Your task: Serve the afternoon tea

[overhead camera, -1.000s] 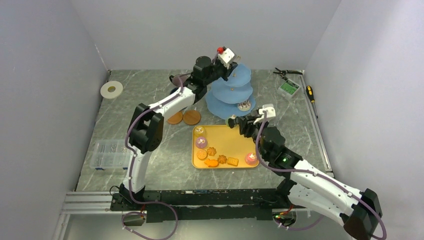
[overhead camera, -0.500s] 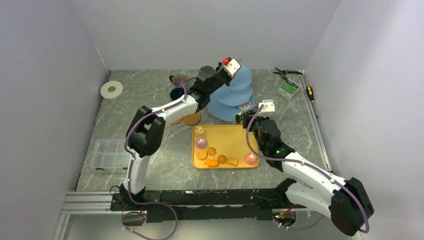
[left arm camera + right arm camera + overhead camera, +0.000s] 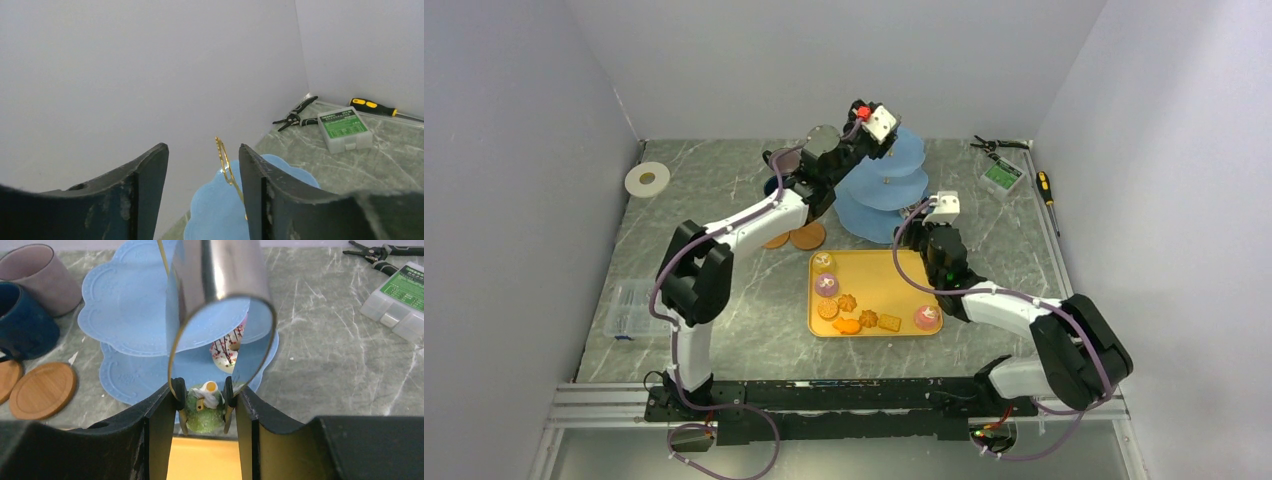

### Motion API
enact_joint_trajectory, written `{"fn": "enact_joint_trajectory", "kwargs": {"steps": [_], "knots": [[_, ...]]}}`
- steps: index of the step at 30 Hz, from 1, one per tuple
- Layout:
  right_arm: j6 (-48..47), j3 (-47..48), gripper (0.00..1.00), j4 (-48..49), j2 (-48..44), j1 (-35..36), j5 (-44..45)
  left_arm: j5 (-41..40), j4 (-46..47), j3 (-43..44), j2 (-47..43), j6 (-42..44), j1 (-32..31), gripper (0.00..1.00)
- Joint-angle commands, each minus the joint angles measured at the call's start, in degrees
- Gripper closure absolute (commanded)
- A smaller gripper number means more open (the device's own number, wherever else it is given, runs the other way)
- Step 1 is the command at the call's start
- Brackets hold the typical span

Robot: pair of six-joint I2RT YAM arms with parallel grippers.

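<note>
Right wrist: right gripper (image 3: 203,396) clamped on tongs (image 3: 220,270), which pinch a green cupcake (image 3: 204,414). Light-blue stand (image 3: 130,300) directly ahead, bottom tier just beyond. Left gripper (image 3: 202,152): parted, above stand's top.

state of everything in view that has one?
left gripper: open, jaws astride gold handle
right gripper: shut on tongs
tongs: squeezed on green cupcake
green cupcake: gripped, at stand's near rim
stand: upright, one doughnut on bottom tier
mauve mug: upright, off coasters
dark-blue mug: upright, off coasters
coasters: flat, bare
tray: partly filled
</note>
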Motion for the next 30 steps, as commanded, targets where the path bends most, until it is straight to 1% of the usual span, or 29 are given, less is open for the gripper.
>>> {"fn": "enact_joint_trajectory", "kwargs": {"steps": [1,3,8,13,18,21,23,26,28,29,30], "knots": [[-0.21,2.79,0.76,7.04,1.04,-0.68,-0.28,-0.07,-0.02,-0.76,-4.73,0.41,-0.44,0.33],[-0.31,3.26,0.76,6.43,0.43,-0.77,-0.43,-0.89,-3.87,-0.41,-6.04,0.51,-0.37,0.21],[-0.25,4.17,0.76,7.06,1.70,-1.02,-0.79,-3.74,-10.98,-0.22,-8.94,-0.18,0.06,0.07],[-0.07,5.56,0.76,8.10,3.80,-1.04,-1.25,-3.34,-18.67,-0.10,-12.48,-1.86,2.17,0.07],[-2.16,6.15,0.76,11.84,6.69,-1.32,-0.51,-2.69,-27.98,1.23,-15.56,-3.72,5.58,0.07],[-3.09,6.27,0.75,14.31,8.75,-1.39,-0.26,-1.95,-36.13,4.02,-16.75,-2.48,7.44,0.07],[-3.64,6.70,0.73,14.83,10.01,-1.38,-0.18,-3.27,-41.91,6.21,-17.21,-2.15,9.05,0.07],[-3.68,6.59,0.67,15.78,10.80,-1.36,-0.05,-1.24,-47.13,7.67,-18.80,-5.23,13.08,0.07],[-3.55,6.17,0.59,15.66,10.00,-1.39,-0.14,0.41,-50.61,8.25,-19.89,-5.81,14.94,0.07],[-3.34,5.91,0.53,15.23,9.22,-1.35,-0.16,0.88,-52.30,8.62,-20.38,-5.92,15.59,0.07],[-3.23,5.58,0.49,14.85,8.23,-1.38,-0.34,1.23,-54.08,9.04,-20.78,-5.91,16.19,0.07]]}}
